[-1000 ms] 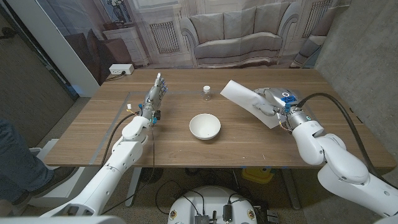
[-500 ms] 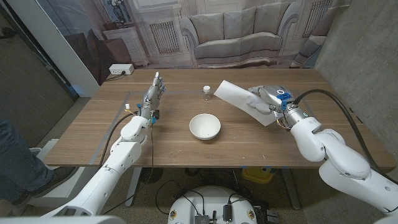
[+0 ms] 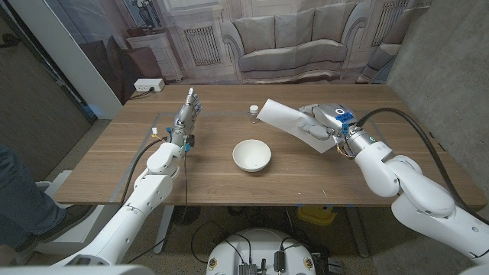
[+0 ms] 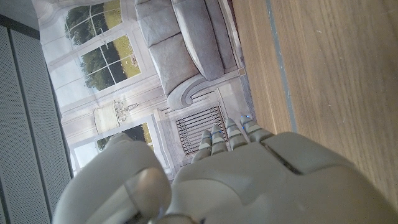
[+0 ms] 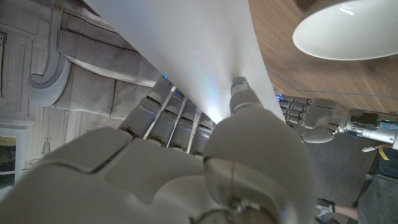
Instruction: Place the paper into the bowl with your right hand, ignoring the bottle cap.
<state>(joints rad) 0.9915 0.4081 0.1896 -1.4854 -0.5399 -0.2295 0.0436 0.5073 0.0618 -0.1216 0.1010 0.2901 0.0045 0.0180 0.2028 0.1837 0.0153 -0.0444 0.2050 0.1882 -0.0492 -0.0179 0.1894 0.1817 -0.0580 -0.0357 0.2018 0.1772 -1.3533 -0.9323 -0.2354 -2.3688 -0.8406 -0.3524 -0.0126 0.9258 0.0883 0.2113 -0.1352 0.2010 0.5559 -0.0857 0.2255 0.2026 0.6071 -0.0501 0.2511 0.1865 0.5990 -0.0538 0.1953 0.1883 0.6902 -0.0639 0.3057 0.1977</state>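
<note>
Nearest me on the wooden table [image 3: 306,172] sits the white bowl [image 3: 251,155], upright at the middle, with nothing in it that I can see. Beyond it and toward my right, my right hand [image 3: 321,122] pinches the paper [image 3: 286,122] between thumb and fingers; the sheet hangs tilted above the table, its free corner reaching toward the bottle cap [image 3: 254,111], which stands past the bowl near the far edge. On my left side, my left hand [image 3: 187,113] holds nothing, fingers straight and together, pointing away from me, well apart from the bowl.
</note>
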